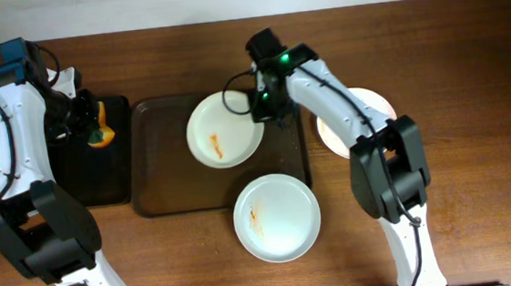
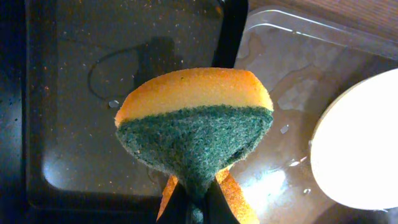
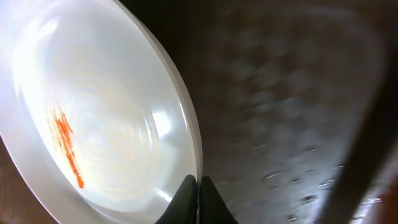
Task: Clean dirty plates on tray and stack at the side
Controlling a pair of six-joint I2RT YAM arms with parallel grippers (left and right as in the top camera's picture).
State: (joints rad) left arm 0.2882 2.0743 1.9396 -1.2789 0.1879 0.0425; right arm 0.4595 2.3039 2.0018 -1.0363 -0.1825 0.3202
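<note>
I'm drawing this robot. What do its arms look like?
The left arm and right arm are white with chunky black joints. Each has a tiny green light; the left has a blue cap. A thin black cable loops by the right tool, whose tips are dark.

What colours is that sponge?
The sponge is orange with a green scouring side; left wrist view.

I can read no text, label, brand, number or sign in any of my three views.
</note>
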